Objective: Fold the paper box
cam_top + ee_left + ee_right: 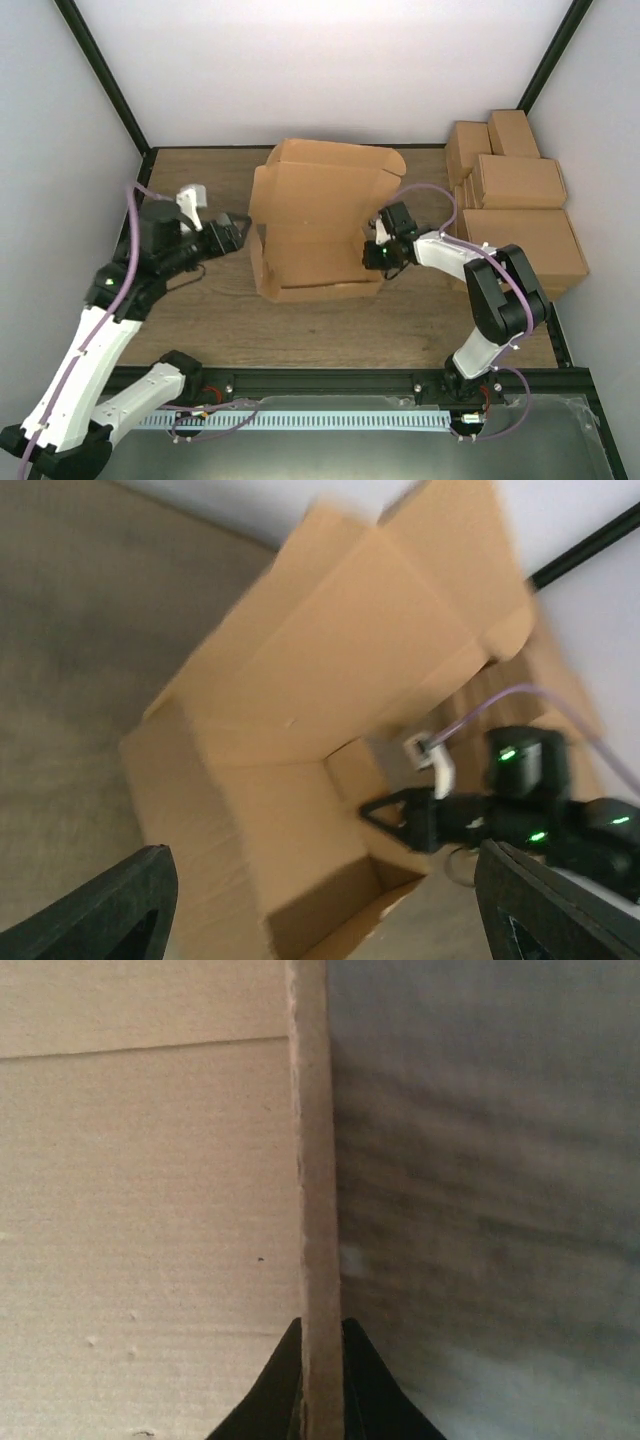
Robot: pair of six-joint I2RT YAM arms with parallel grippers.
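The paper box is plain brown cardboard, partly formed, with its lid flap standing up at the back of the table's middle. My right gripper is shut on the box's right side wall; in the right wrist view its fingertips pinch the wall's edge from both sides. My left gripper is open and empty, just left of the box's left wall. The left wrist view looks into the box's inside, with its wide-spread fingers at the bottom corners and the right gripper on the far wall.
A stack of smaller finished brown cartons fills the table's back right corner. Dark frame posts run along both sides. A metal rail lines the near edge by the arm bases.
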